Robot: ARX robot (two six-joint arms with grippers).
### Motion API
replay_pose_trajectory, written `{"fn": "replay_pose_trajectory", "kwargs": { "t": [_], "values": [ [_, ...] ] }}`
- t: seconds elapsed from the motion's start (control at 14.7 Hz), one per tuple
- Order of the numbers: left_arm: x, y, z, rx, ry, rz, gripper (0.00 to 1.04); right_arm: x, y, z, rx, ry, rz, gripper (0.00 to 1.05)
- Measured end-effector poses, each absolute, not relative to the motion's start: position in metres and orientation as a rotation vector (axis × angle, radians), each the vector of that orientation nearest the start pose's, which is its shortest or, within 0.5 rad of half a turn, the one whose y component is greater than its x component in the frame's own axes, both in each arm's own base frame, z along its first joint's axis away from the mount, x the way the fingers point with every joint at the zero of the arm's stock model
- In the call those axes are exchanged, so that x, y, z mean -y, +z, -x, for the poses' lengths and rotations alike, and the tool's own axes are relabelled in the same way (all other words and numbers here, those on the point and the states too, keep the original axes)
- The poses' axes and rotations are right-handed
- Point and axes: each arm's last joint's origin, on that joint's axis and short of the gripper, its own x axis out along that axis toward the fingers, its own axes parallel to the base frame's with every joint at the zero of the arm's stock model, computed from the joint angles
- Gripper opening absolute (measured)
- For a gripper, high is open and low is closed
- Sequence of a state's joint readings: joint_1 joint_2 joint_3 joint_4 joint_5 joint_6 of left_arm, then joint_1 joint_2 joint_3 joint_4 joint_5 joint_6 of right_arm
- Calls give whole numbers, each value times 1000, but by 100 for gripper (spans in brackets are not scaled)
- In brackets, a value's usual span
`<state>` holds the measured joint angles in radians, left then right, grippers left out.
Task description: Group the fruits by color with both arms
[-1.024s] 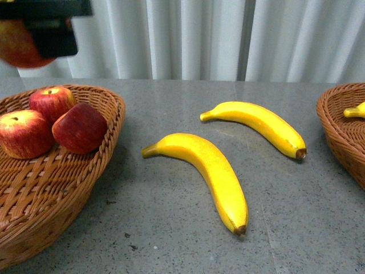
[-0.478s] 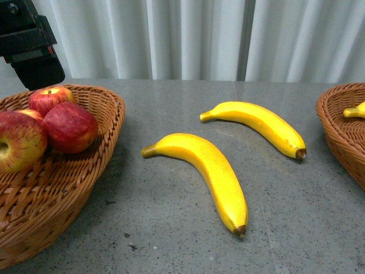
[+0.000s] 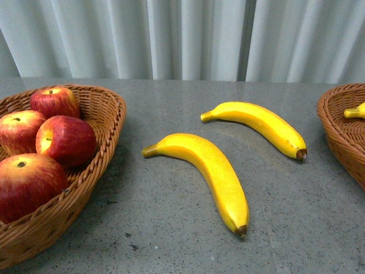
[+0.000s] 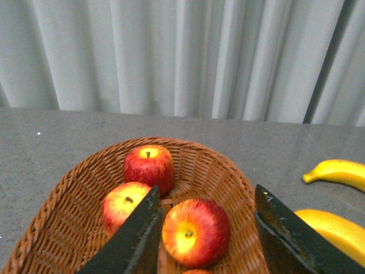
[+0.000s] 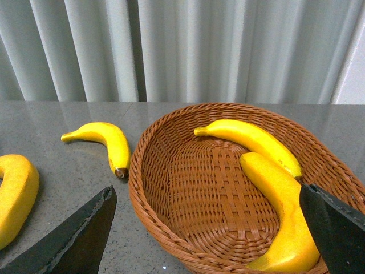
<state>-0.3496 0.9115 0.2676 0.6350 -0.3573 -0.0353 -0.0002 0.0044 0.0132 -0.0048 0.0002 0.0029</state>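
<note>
"Front view: report the fruit positions," the operator requests.

"Four red apples lie in the left basket (image 3: 111,105), which stands at the left edge of the table (image 3: 171,245). The far apple (image 3: 55,101) sits by the back wall. The left apple (image 3: 19,130) and the middle apple (image 3: 67,140) lie just beside each other, nearer. The near apple (image 3: 27,185) rests against the front rim. Two bananas lie on the bare table between the baskets: the near banana (image 3: 211,171) and, further right and further back, the far banana (image 3: 259,124). They are apart. The right basket (image 3: 336,125) is cut off by the right edge, and one yellow banana tip (image 3: 356,111) shows inside it."

"State of the left gripper?" the operator asks.

"Left gripper (image 4: 207,197): released. Its fingers (image 4: 140,240) are partly closed above the left basket and clamp nothing. The middle apple shows between them, lying in the basket."

"And the right gripper?"

"Right gripper (image 5: 206,191): also released, with the jaws wide apart and nothing grasped. It hangs over the right basket. Two bananas lie inside along one wall, the first basket banana (image 5: 251,140) and the second basket banana (image 5: 282,211), touching each other. Both table bananas show outside the rim, on the table."
</note>
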Motion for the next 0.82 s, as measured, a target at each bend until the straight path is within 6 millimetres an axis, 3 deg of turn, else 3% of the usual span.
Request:
{"fn": "replay_pose_trajectory", "kwargs": {
  "t": [0.07, 0.14, 0.2, 0.34, 0.82],
  "values": [
    [45, 206, -171, -10, 10, 20, 35, 0, 167, -97, 4, 0, -3, 98],
    [44, 205, -170, -10, 10, 18, 33, 0, 167, -97, 4, 0, -3, 98],
    [39, 202, -166, -11, 8, 15, 25, 0, 167, -97, 4, 0, -3, 98],
    [29, 195, -156, -6, 2, 16, 2, 0, 167, -97, 4, 0, -3, 98],
    [3, 177, -131, -10, -8, 15, 1, 0, 167, -97, 4, 0, -3, 98]
  ]
}}
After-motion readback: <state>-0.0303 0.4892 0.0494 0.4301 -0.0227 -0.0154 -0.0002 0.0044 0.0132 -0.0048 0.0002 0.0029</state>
